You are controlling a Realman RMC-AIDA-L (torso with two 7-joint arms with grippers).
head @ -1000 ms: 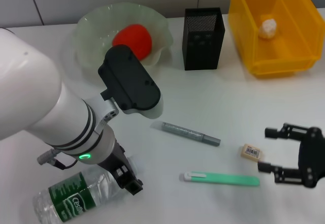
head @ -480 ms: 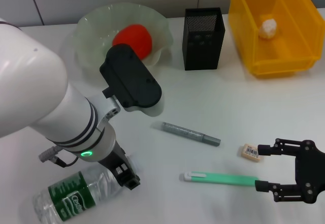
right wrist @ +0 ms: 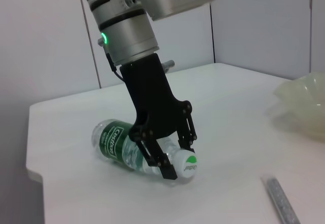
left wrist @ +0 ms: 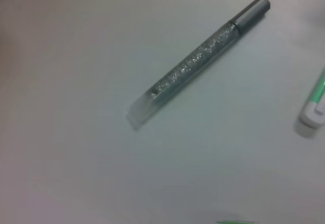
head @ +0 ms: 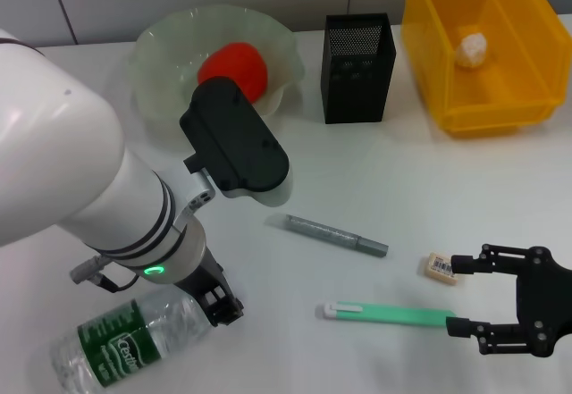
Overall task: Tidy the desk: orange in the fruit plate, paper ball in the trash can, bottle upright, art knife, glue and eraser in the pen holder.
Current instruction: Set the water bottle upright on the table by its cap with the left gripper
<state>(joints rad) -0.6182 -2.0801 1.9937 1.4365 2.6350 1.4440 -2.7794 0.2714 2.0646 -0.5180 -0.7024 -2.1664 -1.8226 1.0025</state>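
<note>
The bottle point(head: 125, 345) lies on its side at the table's front left. My left gripper point(head: 223, 309) is shut on its neck just behind the white cap point(right wrist: 187, 164), as the right wrist view shows of the left gripper point(right wrist: 177, 158). The orange point(head: 234, 68) sits in the fruit plate point(head: 161, 41). The paper ball point(head: 472, 47) rests in the trash can point(head: 527, 99). The grey glitter glue point(head: 335, 235), the green art knife point(head: 389, 314) and the eraser point(head: 441, 267) lie on the table. My right gripper point(head: 454, 294) stands open just right of the eraser and the knife's end.
The pen holder point(head: 357, 54) stands at the back between the fruit plate and the trash can. The left wrist view shows the glue point(left wrist: 198, 64) and one end of the art knife point(left wrist: 314, 107). My left forearm hides much of the table's left side.
My right gripper moved toward the table's front and now sits beside the eraser and knife end. The left gripper shifted a little and the bottle turned slightly with it.
</note>
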